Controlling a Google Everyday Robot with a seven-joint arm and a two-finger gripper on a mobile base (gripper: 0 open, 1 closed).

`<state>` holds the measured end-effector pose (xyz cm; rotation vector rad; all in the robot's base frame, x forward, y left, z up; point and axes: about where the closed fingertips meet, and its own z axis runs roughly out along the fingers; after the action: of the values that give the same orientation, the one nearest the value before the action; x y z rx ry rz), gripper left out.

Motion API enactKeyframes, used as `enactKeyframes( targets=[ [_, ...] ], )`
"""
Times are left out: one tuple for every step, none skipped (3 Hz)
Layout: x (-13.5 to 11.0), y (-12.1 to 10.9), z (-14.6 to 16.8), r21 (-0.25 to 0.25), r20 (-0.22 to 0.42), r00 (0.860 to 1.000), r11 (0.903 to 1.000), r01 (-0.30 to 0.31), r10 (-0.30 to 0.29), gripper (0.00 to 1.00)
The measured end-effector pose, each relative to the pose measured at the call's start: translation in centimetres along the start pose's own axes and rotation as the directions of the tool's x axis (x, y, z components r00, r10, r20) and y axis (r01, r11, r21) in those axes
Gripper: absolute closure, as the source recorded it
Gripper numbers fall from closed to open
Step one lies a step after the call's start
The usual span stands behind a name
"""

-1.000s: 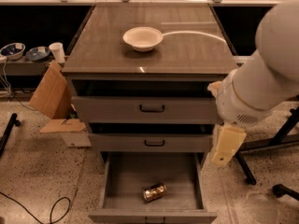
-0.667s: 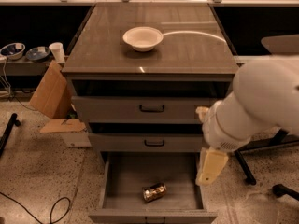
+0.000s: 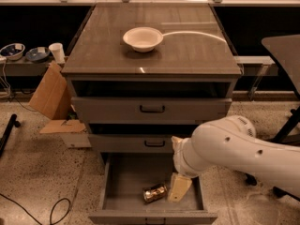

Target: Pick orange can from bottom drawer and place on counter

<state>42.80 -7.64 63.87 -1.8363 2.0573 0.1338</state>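
Note:
The orange can (image 3: 155, 192) lies on its side near the front of the open bottom drawer (image 3: 126, 177). My gripper (image 3: 179, 188) hangs from the white arm (image 3: 225, 146) and reaches down into the drawer, just right of the can and close to it. I cannot tell whether it touches the can. The counter (image 3: 192, 50) is the grey-brown top of the cabinet, above the two upper drawers.
A white bowl (image 3: 143, 38) sits on the counter with a pale cable (image 3: 197, 33) curving off to its right. Cardboard pieces (image 3: 49, 95) lean at the cabinet's left. A paper cup (image 3: 57, 52) and bowls (image 3: 12, 50) stand on a low shelf at left. A dark chair base (image 3: 286, 130) stands at right.
The arm has swung down and to the left, bringing the gripper from beside the middle drawer into the bottom drawer next to the can. The can has not moved.

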Motion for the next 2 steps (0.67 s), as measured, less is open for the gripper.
enactKeyframes(
  targets=[
    [-0.2,-0.1,6.1,-0.002,0.056,0.998,0.9996,-0.027,0.027,0.0],
    [-0.9,-0.2,14.5,-0.026,0.128,0.99,0.9982,-0.054,0.057,0.0]
  ],
)
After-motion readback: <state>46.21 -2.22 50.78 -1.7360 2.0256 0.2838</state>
